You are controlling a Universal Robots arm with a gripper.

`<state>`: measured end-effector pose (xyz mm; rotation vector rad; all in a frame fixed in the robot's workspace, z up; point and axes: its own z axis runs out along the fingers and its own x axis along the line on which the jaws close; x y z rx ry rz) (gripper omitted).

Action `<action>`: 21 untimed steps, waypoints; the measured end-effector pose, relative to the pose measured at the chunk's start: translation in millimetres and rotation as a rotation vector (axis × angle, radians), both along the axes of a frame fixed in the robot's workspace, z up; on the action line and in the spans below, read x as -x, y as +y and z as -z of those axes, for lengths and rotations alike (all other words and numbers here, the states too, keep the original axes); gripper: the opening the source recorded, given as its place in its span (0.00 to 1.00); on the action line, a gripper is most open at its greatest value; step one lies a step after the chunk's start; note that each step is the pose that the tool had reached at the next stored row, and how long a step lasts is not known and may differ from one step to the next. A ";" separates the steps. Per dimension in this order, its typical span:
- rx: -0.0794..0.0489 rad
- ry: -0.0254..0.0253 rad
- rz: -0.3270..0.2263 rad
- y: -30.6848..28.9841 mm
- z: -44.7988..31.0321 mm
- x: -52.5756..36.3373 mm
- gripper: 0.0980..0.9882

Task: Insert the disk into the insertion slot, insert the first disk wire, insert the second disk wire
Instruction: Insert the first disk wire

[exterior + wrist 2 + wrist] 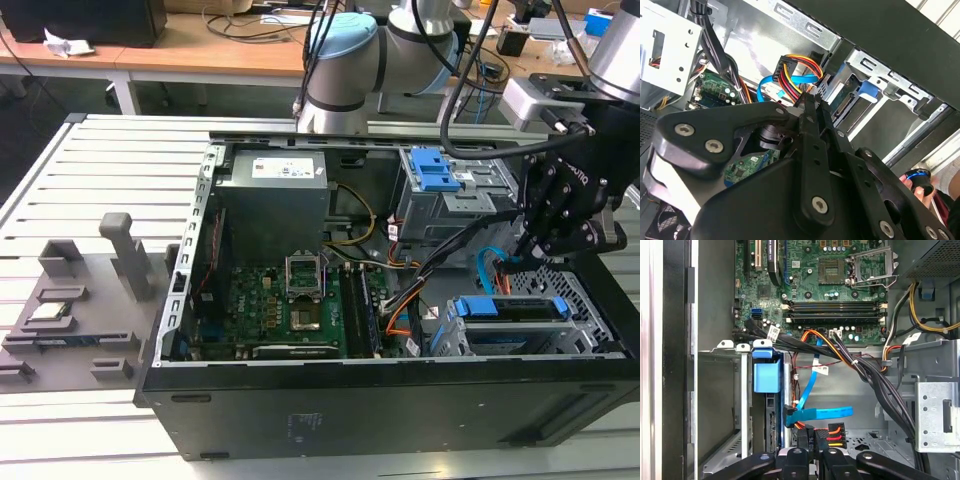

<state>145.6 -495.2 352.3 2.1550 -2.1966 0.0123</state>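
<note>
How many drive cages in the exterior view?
2: a tall grey cage with a blue latch; nearer the camera, a low perforated cage holding the disk. The arm may hide more.

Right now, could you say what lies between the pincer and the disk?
A black wire plug held in the pincer, and a blue cable's end at the disk; first wrist view.
</note>
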 end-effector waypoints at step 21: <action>-0.001 0.0001 0.000 -29.3 7.0 -3.6 0.08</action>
